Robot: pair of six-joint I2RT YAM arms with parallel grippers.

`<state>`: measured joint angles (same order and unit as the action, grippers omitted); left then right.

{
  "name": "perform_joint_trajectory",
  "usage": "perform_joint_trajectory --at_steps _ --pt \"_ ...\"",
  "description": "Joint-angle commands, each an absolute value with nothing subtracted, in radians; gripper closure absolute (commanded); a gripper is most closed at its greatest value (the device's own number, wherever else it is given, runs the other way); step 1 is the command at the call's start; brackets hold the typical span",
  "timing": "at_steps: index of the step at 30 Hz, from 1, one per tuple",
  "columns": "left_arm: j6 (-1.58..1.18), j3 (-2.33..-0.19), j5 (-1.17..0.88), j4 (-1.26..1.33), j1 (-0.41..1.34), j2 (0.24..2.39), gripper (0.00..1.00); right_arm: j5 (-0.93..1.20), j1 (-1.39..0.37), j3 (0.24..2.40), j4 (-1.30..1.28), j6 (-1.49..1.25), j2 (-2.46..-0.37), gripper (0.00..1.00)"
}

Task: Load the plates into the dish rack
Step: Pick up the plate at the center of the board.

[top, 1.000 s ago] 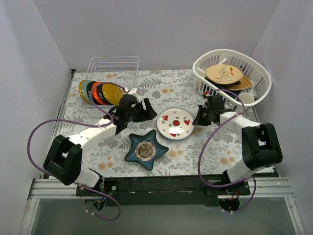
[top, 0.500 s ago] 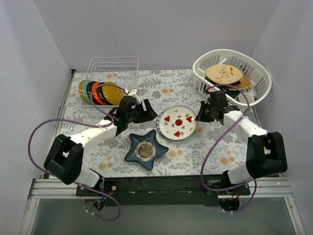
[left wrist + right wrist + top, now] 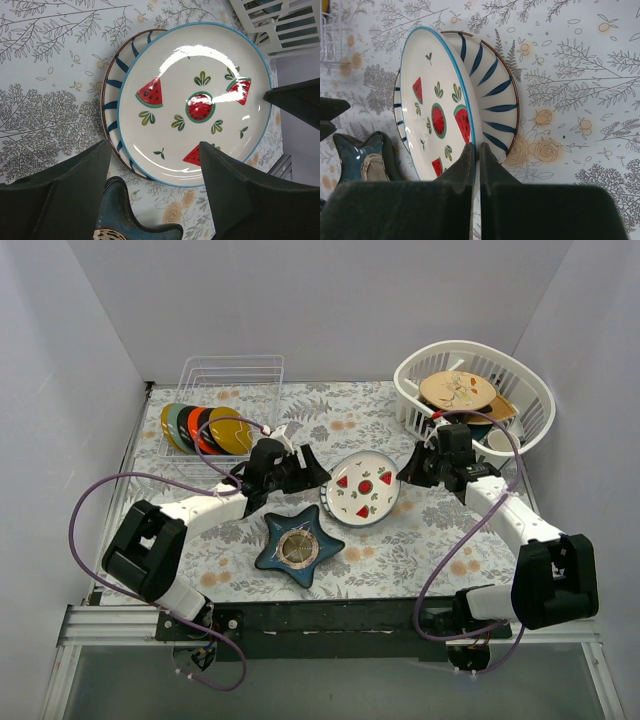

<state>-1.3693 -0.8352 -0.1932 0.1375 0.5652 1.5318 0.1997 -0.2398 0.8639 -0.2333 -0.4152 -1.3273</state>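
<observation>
The white plate with red triangles (image 3: 364, 488) is tilted up on its left edge at the table's middle. It also shows in the left wrist view (image 3: 195, 100) and the right wrist view (image 3: 437, 120). My right gripper (image 3: 408, 472) (image 3: 476, 150) is shut on its right rim. Under it lies a blue-striped plate (image 3: 492, 90) (image 3: 112, 95). My left gripper (image 3: 315, 472) (image 3: 155, 165) is open and empty, just left of the tilted plate. The dish rack (image 3: 230, 375) stands at the back left, with yellow (image 3: 232, 430), orange-red (image 3: 205, 430) and teal (image 3: 178, 423) plates upright.
A dark blue star-shaped dish (image 3: 298, 546) lies just in front of the left gripper and shows in the left wrist view (image 3: 125, 220). The white oval basket (image 3: 530, 400) at the back right holds a tan sprig plate (image 3: 457, 390) and other dishes.
My right gripper has risen, tilting the white plate up off the striped plate. My left gripper has moved right toward the plate's edge.
</observation>
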Motion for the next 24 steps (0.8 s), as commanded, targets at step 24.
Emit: perform_joint_trajectory --at_steps 24 --pt "-1.425 -0.799 -0.255 0.264 0.581 1.582 0.30 0.353 -0.149 0.799 -0.061 -0.558 -1.187 0.99"
